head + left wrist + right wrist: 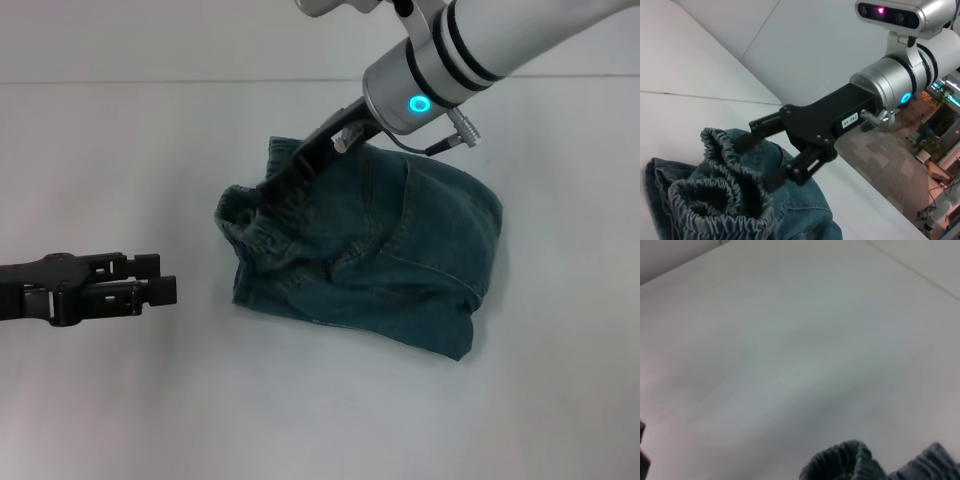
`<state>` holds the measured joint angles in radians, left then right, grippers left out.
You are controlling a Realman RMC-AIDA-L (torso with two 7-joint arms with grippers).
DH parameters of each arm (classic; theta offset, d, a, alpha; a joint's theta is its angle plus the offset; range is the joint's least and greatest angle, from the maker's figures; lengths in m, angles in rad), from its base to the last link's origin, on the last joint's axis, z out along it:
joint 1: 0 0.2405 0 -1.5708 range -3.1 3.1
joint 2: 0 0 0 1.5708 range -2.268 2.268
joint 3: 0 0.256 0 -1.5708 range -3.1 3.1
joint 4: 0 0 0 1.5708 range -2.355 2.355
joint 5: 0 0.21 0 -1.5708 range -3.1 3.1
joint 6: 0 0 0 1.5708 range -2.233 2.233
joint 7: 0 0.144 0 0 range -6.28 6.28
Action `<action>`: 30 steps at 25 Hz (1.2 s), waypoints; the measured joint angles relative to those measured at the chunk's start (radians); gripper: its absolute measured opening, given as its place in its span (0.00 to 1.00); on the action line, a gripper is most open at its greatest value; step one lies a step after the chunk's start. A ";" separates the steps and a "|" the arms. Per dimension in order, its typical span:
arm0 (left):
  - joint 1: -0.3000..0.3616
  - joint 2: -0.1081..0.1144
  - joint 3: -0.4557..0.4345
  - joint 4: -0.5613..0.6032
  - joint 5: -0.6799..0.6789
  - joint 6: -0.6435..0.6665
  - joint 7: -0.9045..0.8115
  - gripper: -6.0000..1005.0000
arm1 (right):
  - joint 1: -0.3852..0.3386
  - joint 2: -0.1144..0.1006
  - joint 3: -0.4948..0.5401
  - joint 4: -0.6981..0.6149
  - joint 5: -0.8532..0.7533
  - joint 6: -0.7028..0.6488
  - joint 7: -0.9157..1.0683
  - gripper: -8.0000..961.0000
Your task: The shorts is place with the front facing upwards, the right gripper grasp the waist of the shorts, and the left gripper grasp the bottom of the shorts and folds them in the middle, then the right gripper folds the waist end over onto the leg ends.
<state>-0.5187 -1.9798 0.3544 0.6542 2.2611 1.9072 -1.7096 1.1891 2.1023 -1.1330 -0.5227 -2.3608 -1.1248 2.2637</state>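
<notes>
The denim shorts (pixel 400 250) lie folded into a compact bundle in the middle of the white table (pixel 120 130). Their gathered elastic waist (pixel 245 225) bunches at the bundle's left side and fills the near part of the left wrist view (pixel 715 195). My right gripper (pixel 288 178) reaches down from the upper right. Its fingers (pixel 745 140) stand apart and hover above the gathered waist. A straight stitched hem (pixel 283 150) peeks out beside it. My left gripper (pixel 160 280) hovers open and empty to the left of the bundle, clear of it.
The right arm's silver wrist with a cyan ring (pixel 418 103) hangs over the back of the shorts. White table surface lies on every side of the bundle. The right wrist view shows only the table, a bit of the waist (pixel 840 465) and black gripper tips at the left edge.
</notes>
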 joint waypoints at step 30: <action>0.008 -0.005 -0.049 -0.035 -0.035 -0.038 0.043 0.76 | -0.799 -0.072 0.483 -0.482 0.576 -0.765 -0.546 0.98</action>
<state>-0.5107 -1.9844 0.3052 0.6191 2.2260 1.8690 -1.6671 0.3905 2.0302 -0.6505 -1.0043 -1.7853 -1.8902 1.7179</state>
